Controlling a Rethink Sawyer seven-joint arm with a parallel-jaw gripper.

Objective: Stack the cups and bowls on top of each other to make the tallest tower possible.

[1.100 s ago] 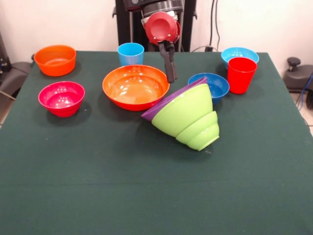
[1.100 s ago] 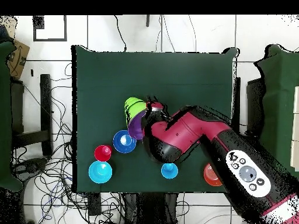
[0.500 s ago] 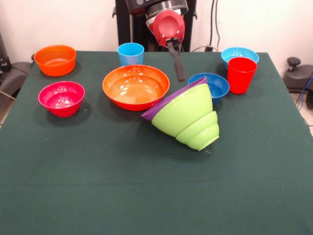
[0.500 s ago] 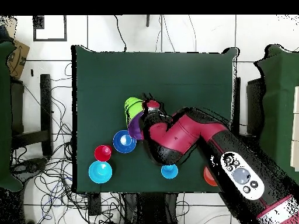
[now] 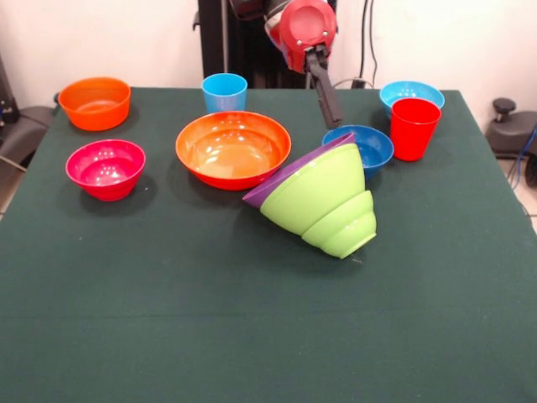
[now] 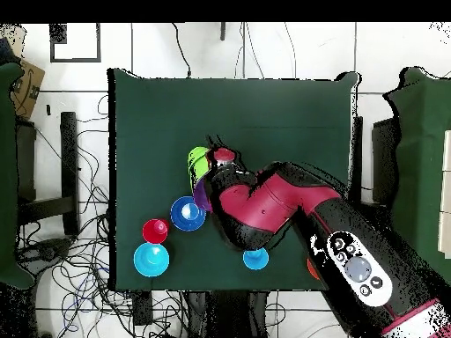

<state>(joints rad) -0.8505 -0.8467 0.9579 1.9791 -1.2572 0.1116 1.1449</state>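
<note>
The tower is a tipped pile lying on its side mid-table: a purple bowl [image 5: 289, 174], a large lime green bowl [image 5: 319, 189] and a small lime green bowl [image 5: 348, 225], nested, with the purple rim against the large orange bowl [image 5: 232, 149]. My gripper [image 5: 332, 119] hangs high beside the lime green end of this pile, holding nothing that I can see. The red cup [image 5: 414, 128] stands before the light blue bowl [image 5: 411, 91]. The light blue cup [image 5: 224, 91] stands at the back. In the overhead view the arm [image 6: 264, 207] covers the large orange bowl.
A small orange bowl [image 5: 95, 102] and a magenta-red bowl [image 5: 106, 168] sit at the left side. From overhead, the lime green pile [image 6: 201, 163], dark blue bowl [image 6: 188, 213], red cup [image 6: 155, 231], light blue bowl [image 6: 151, 260] and light blue cup [image 6: 255, 258] show beside the arm.
In the front view the gripper has risen and swung right. The bowls and cups have not moved.
</note>
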